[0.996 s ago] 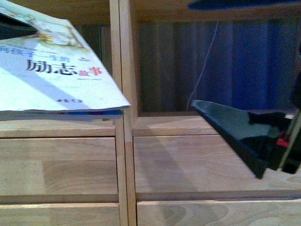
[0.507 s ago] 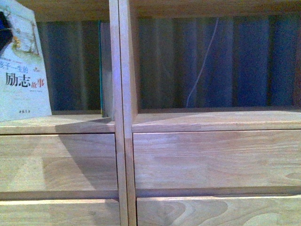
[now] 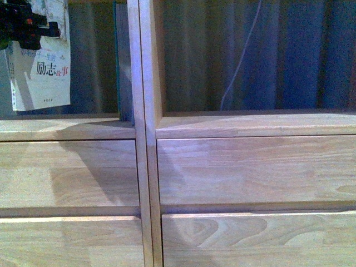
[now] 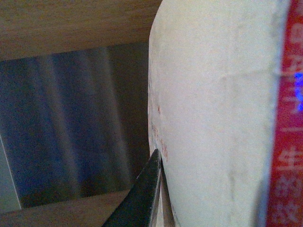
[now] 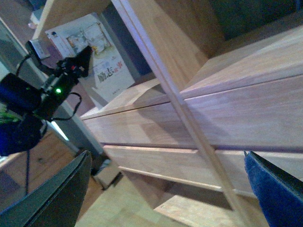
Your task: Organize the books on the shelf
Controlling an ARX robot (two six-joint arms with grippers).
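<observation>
since a second ago the white book (image 3: 41,72) went from flat-ish to upright in the left compartment of the shelf (image 3: 233,125), my left pincer (image 3: 28,25) clamped on its left side. teal book (image 3: 117,55) stands against the divider (image 3: 144,83), well apart from it; my right pincer (image 5: 166,155) is spread wide, holding nothing.

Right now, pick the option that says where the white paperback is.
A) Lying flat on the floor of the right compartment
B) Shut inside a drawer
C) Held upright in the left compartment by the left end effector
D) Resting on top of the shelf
C: the white paperback stands upright inside the left compartment of the shelf, with the left end effector gripping its left side.
</observation>
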